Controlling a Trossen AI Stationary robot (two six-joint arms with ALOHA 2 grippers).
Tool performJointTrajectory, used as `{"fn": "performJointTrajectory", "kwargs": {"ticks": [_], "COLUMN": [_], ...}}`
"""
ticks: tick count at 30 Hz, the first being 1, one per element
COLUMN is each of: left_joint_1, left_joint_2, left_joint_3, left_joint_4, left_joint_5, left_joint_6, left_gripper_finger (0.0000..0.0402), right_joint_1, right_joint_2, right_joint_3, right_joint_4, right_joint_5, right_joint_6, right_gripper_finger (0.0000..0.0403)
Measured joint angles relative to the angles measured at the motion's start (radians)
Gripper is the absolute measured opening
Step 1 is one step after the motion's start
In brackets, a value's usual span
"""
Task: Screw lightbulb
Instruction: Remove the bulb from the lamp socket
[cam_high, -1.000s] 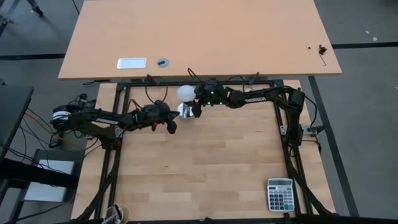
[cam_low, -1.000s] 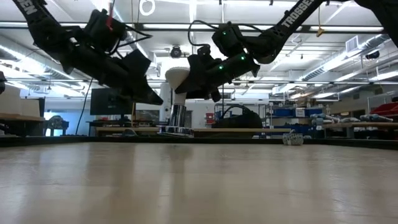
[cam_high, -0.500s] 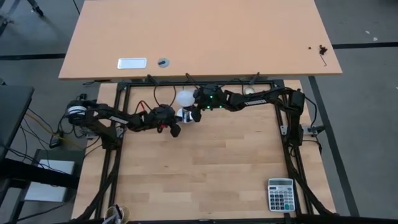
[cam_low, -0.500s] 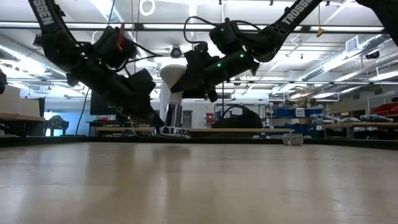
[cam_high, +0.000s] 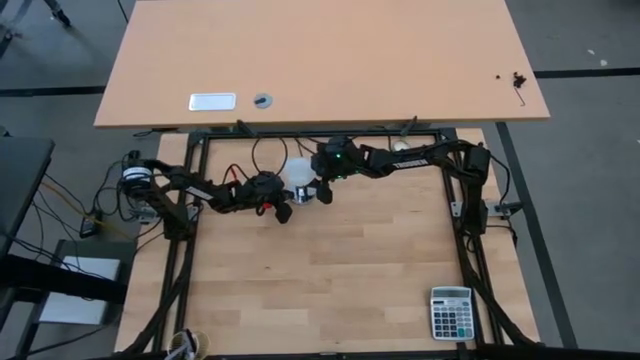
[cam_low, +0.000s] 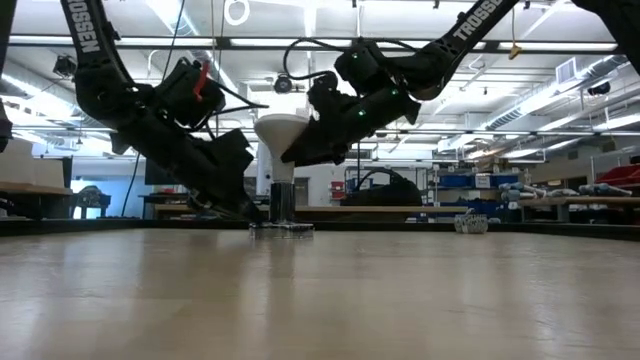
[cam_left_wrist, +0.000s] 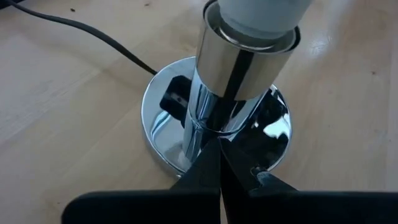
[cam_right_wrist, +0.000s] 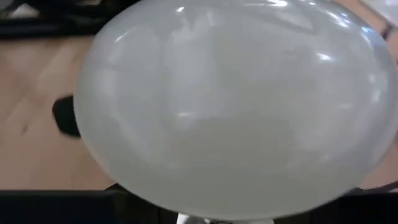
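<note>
Right gripper (cam_low: 305, 135): dark two-finger tool, jaws spread wide around the head of the lightbulb (cam_low: 281, 129), a white funnel-shaped bulb with a broad rounded head and narrow neck; it fills the right wrist view.
Lamp base (cam_left_wrist: 214, 130): round mirror-chrome disc with an upright chrome socket tube and black cord, standing on the far part of the pale wooden table (cam_high: 330, 270); the bulb's neck sits in the tube mouth.
Left gripper (cam_left_wrist: 219, 177): fingers pressed together, holding nothing, tips at the foot of the tube; whether they actually touch the metal is hard to tell.
Hazards, by judgement: a tilted bulb may cross-thread or jam; an unbraced base may spin or tip under the twist; too hard a squeeze may crack the head.
</note>
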Motion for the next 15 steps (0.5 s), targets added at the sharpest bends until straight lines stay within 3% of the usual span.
{"fn": "performJointTrajectory", "kwargs": {"ticks": [5, 15], "left_joint_1": [0.0, 0.0], "left_joint_2": [0.0, 0.0], "left_joint_3": [-0.001, -0.001], "left_joint_4": [0.005, 0.009], "left_joint_5": [0.012, 0.025], "left_joint_6": [0.0, -0.003], "left_gripper_finger": [0.0, 0.0], "right_joint_1": [-0.025, -0.042], "right_joint_2": [-0.002, -0.073], "right_joint_3": [0.0, 0.0], "right_joint_4": [-0.018, -0.078], "right_joint_5": [-0.028, 0.021], "right_joint_6": [-0.143, -0.031], "right_gripper_finger": [0.0196, 0.0213]}}
